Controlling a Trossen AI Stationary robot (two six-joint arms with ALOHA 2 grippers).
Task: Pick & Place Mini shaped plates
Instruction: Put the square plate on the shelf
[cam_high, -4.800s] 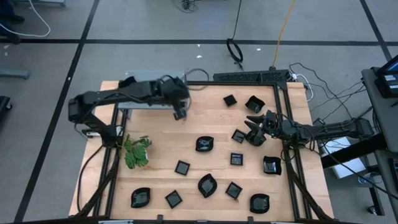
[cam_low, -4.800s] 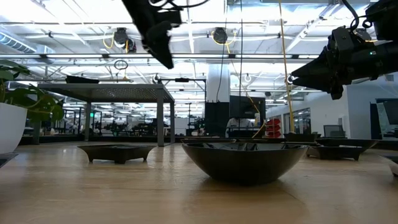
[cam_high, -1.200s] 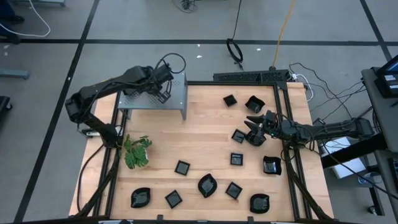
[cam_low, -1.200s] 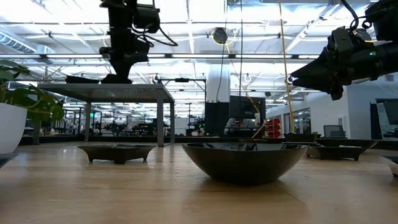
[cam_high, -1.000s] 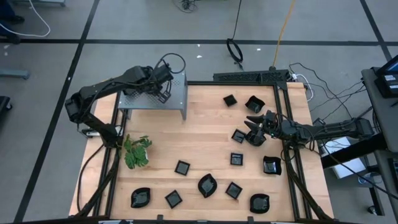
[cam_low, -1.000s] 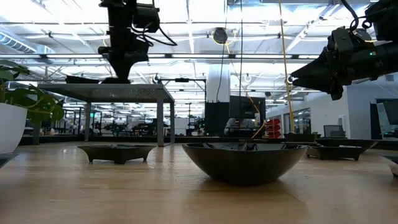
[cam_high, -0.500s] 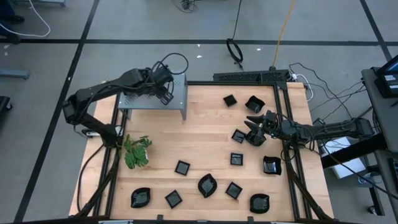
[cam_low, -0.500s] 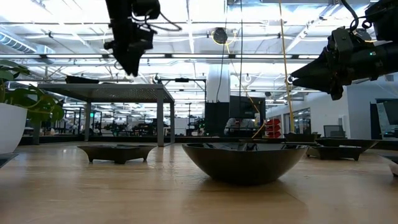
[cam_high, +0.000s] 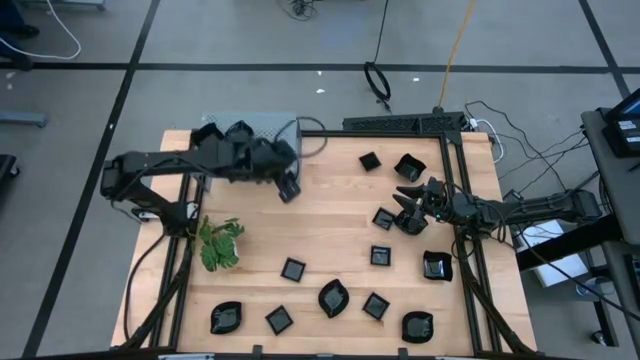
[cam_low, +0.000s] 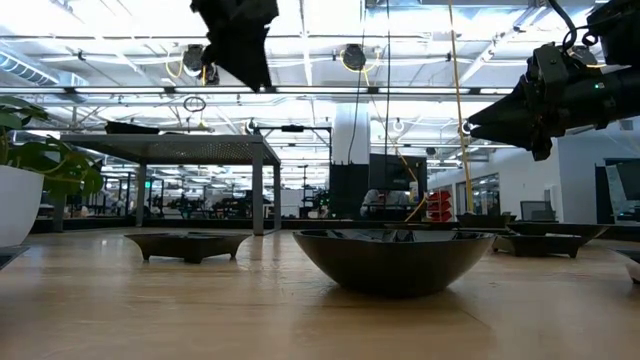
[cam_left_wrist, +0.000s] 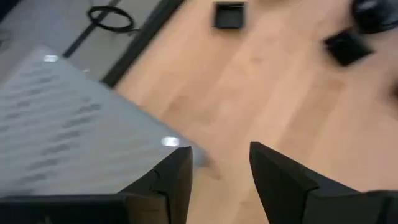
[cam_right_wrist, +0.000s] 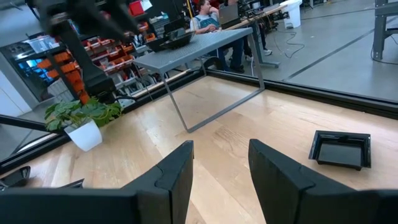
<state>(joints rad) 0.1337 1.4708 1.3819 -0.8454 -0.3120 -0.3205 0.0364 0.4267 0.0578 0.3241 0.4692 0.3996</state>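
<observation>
Left gripper (cam_high: 287, 188) empty above the table by the metal stand's corner.

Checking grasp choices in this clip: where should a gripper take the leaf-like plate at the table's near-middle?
The leaf-like plate lies flat and shallow, so probably from straight above, one finger inside, one outside its raised rim, on a long side clear of the square plate.

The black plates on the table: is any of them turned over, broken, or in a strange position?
Nothing stands out. The mini shaped plates lie apart on the wooden table, none visibly overturned or broken. The plant is upright. Both the left gripper and right gripper are open and empty.
</observation>
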